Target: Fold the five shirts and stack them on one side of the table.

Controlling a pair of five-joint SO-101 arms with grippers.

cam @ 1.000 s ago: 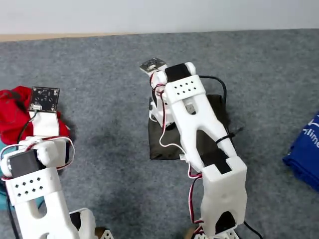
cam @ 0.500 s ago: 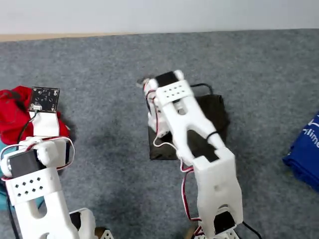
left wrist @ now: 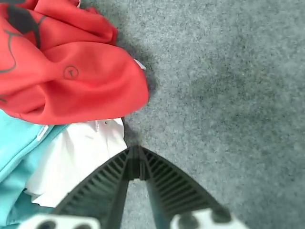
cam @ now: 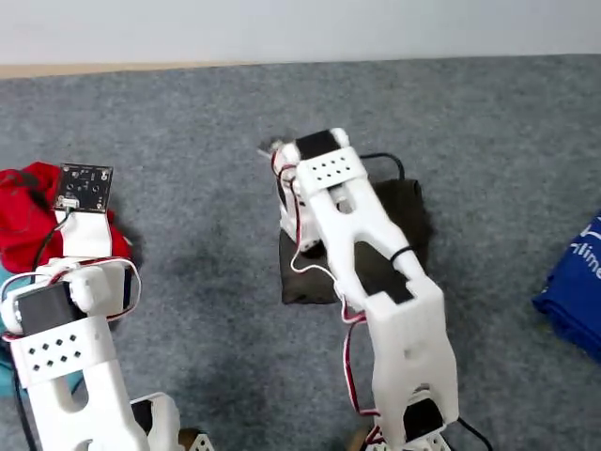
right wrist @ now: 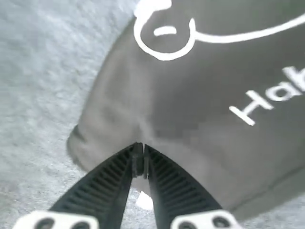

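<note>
A folded dark grey shirt [cam: 406, 218] with white print lies mid-table, largely under the right arm. In the right wrist view my right gripper [right wrist: 138, 151] is shut, its tips resting on this dark grey shirt [right wrist: 200, 81] near one corner, where a small crease gathers; whether cloth is pinched I cannot tell. At the left edge a red shirt [cam: 23, 218] is heaped. My left gripper [left wrist: 138, 157] is shut with nothing in it, just beside the red shirt [left wrist: 71, 76], a white shirt [left wrist: 83, 155] and a teal shirt [left wrist: 14, 152] piled together. A blue shirt [cam: 575, 287] lies at the right edge.
Grey carpet-like table surface [cam: 188, 263] stretches bare between the two arms and behind the dark shirt. A pale wall strip [cam: 300, 28] borders the far edge. A small white tag [right wrist: 144, 201] lies on the carpet by the dark shirt's corner.
The right arm lowered and its wrist tipped down, bringing its gripper onto the dark shirt's left part. The left arm and the shirts stayed put.
</note>
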